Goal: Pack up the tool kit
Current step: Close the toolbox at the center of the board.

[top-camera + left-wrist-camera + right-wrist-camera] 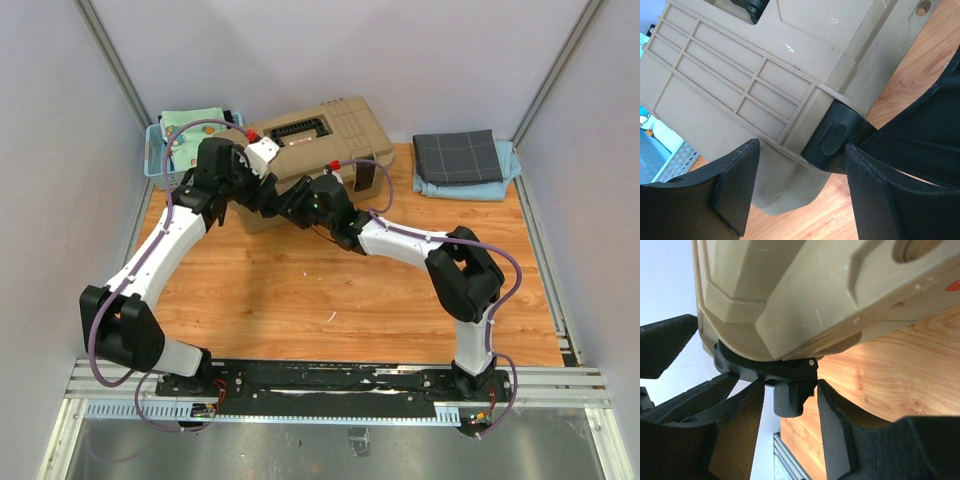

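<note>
**Fig. Both arms at the front latch.** The tan toolbox [330, 130] stands upright at the far edge of the table surface [300, 290], about midway along it. No loose hand tools can be seen.

The left gripper [802, 150] holds its fingers apart, clear of the box on one side and near the black front latch [835, 137] on the other. The right gripper [791, 387] brackets the tab of what looks like the same latch. Whether its pads actually pinch the tab cannot be told.

*Hazards:*
- A pull on the latch may drag or tilt the unheld box towards the near edge.
- The tab may slip from a shallow hold.
- The two grippers crowd one corner and could strike each other.

The blue basket [160, 165] sits in the far left corner and the folded grey cloth [458, 155] in the far right.
</note>
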You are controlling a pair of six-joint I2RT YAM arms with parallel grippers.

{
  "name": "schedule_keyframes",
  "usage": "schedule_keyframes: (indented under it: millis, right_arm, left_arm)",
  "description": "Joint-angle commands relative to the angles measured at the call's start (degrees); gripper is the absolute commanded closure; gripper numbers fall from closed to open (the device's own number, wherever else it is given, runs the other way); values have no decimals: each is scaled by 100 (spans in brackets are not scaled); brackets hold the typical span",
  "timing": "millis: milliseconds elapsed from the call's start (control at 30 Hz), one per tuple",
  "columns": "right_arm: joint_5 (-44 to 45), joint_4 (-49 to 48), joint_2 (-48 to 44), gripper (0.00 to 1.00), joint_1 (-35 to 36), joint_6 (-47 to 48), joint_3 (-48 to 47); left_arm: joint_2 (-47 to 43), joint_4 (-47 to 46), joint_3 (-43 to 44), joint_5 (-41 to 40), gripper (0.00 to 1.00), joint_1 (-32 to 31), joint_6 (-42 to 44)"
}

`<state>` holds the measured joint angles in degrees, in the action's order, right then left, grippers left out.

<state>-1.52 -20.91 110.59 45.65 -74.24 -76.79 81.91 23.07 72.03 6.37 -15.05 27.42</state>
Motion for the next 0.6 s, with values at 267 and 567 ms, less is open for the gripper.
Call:
schedule_keyframes:
  millis: [267,567]
  right_arm:
    - [366,999,-415,46,-192,982,-208]
    - [153,1669,-195,48,-153,1082,-610]
  left_arm:
    - [574,297,-617,-366,30,55,38]
    - [811,265,-391,-353,30,55,23]
